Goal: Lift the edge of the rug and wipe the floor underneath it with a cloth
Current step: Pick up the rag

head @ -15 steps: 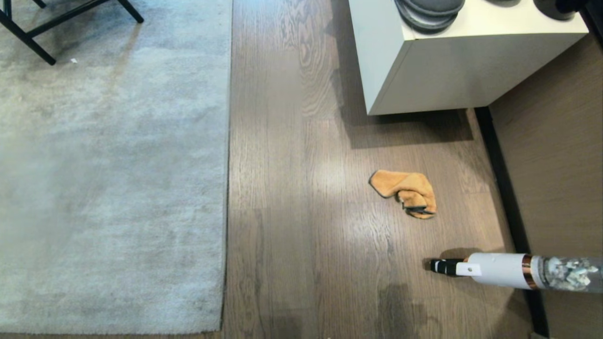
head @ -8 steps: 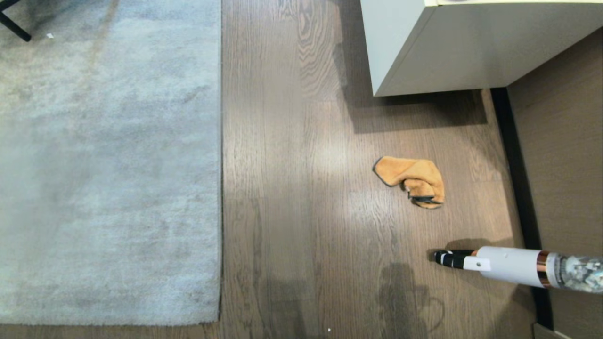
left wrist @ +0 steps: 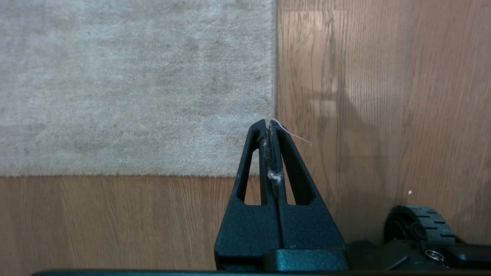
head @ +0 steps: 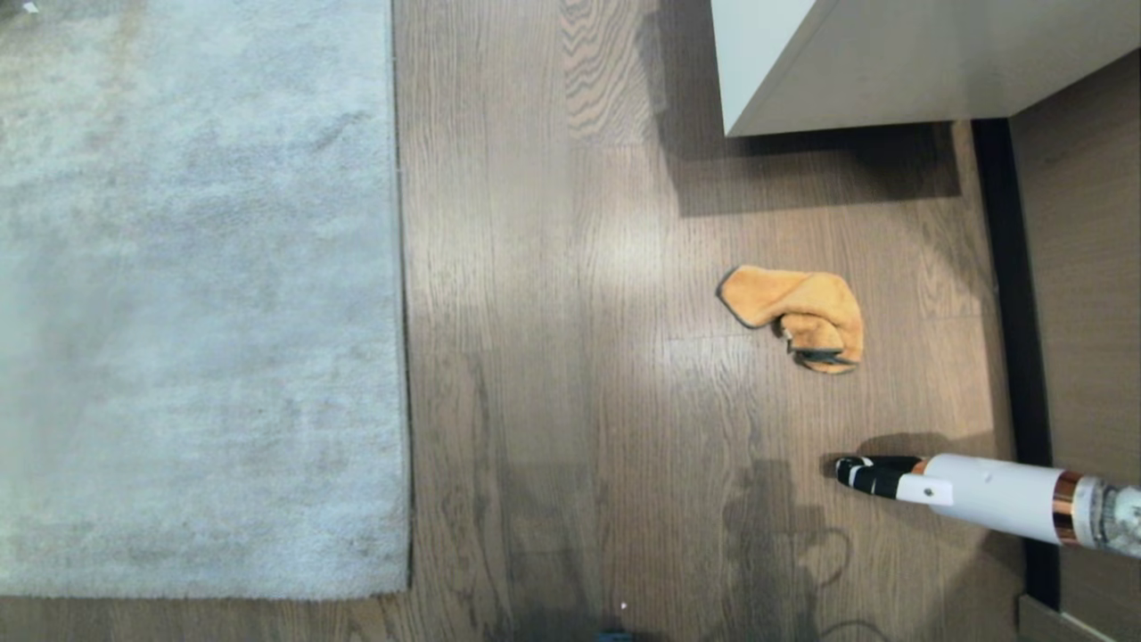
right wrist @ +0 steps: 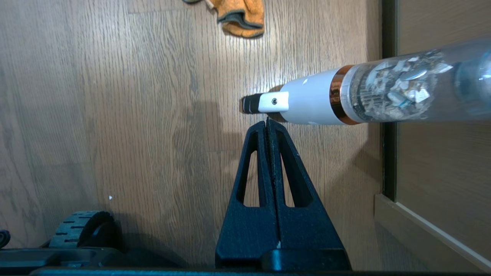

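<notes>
Crumpled fluffy orange cloth (head: 795, 316) on glossy wood-grain floor (head: 553, 357), well apart from short-pile rug edge (head: 403, 357); left gripper (left wrist: 268, 124) and right gripper (right wrist: 267, 124) pressed together, empty

Layout relative to the cloth (head: 795, 317). The cloth is lying on the floor (head: 570, 357), well apart from the rug edge (head: 400, 312), which is running along the floor on the cloth's left. A cabinet (head: 891, 62) is standing behind the cloth. A handheld vacuum (head: 980, 499) is leaning against the wall, in front of the cloth, near it but not touching, its nozzle pointing left. A baseboard strip (head: 1012, 285) is running along the floor on the cloth's right.
</notes>
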Controlling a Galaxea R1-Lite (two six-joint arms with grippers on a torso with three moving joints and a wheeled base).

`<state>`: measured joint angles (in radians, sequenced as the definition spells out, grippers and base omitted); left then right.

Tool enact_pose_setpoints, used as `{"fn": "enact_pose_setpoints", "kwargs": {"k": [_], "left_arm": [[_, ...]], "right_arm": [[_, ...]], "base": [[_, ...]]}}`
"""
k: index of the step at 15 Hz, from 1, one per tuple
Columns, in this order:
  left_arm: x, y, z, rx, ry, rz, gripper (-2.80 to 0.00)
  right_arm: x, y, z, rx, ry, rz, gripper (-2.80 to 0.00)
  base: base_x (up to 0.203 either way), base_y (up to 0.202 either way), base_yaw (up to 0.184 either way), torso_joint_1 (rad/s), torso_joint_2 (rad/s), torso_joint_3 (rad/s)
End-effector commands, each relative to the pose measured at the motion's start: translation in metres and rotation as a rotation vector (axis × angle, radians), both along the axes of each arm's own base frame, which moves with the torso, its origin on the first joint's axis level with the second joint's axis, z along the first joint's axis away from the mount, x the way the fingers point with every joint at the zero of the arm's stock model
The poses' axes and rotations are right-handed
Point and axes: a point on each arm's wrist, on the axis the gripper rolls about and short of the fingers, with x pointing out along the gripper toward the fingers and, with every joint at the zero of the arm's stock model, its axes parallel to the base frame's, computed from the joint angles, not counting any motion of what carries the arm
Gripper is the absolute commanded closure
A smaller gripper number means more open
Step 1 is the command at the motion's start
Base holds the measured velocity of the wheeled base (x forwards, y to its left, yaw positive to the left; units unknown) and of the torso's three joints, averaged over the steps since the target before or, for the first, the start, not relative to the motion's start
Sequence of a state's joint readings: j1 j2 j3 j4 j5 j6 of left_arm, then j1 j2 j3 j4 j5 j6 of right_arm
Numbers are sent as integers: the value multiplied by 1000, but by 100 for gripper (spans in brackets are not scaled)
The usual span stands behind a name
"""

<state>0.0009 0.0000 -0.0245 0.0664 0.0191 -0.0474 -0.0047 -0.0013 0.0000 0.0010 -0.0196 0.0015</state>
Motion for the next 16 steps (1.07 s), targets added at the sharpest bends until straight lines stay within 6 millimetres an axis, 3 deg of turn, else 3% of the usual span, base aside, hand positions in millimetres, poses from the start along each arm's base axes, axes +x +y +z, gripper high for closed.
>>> {"fn": "enact_pose_setpoints", "kwargs": {"k": [1, 16], "left_arm": [[0, 0, 0, 0, 1, 1, 0], [0, 0, 0, 0, 1, 1, 0]], "right_arm": [[0, 0, 0, 0, 2, 0, 0], [0, 0, 0, 0, 2, 0, 0]], "base": [[0, 0, 0, 5, 5, -193], [0, 0, 0, 3, 3, -197]]}}
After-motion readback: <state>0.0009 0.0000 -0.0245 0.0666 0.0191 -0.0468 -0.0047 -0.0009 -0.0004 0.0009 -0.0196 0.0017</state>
